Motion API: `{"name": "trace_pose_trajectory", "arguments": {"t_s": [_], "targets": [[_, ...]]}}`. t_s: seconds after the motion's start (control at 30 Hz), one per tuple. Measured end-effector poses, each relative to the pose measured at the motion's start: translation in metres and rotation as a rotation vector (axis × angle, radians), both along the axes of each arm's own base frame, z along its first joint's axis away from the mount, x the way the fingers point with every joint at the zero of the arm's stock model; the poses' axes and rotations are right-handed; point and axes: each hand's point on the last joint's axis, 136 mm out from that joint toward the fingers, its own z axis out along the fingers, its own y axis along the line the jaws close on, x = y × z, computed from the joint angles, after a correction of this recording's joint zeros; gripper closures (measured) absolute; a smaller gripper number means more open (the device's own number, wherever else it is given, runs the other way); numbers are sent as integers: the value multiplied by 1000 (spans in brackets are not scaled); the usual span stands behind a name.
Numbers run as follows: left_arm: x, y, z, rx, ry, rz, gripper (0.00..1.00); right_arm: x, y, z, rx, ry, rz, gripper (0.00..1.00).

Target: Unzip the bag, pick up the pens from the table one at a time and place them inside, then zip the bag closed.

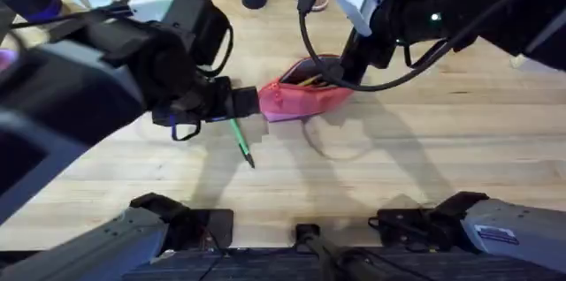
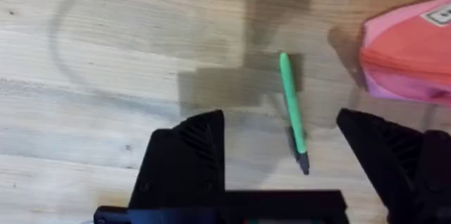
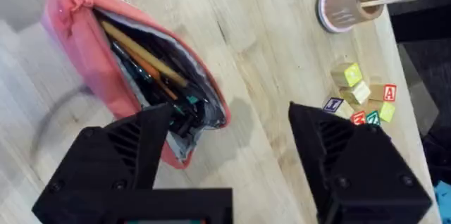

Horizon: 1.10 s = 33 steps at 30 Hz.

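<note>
We see the bag (image 3: pixel 134 83) unzipped on the table (image 1: pixel 424 157), the yellow pen (image 3: pixel 144 55) already inside. The green pen (image 2: pixel 292 111) lies beside it, under our left gripper (image 2: pixel 282 153), fingers wide, empty. Our right gripper (image 3: pixel 232 146) gapes empty over the bag. Zipping remains.

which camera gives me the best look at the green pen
The left wrist view: the green pen lies whole and unobstructed on the table, black tip visible. The overhead view shows it smaller, beside the left arm.
</note>
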Motion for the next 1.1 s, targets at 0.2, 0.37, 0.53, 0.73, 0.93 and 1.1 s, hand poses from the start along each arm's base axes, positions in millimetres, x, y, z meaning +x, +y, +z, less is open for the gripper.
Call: {"name": "trace_pose_trajectory", "arguments": {"t_s": [0.2, 0.37, 0.53, 0.73, 0.93, 1.1], "targets": [[-1, 1, -28, 46, 112, 0, 5, 0, 0, 0, 0, 0, 0, 3], [-6, 3, -53, 89, 224, 0, 5, 0, 0, 0, 0, 0, 0, 3], [-2, -1, -58, 80, 231, -4, 6, 2, 1, 2, 5, -10, 0, 4], [1, -5, -60, 60, 228, -16, 7, 2, 1, 2, 7, -13, 0, 3], [4, -8, -60, 44, 219, -24, 7, 3, 1, 2, 6, -13, 0, 3], [10, -18, -62, -8, 199, -24, 7, 3, 1, 2, 7, -13, 0, 3]]}}
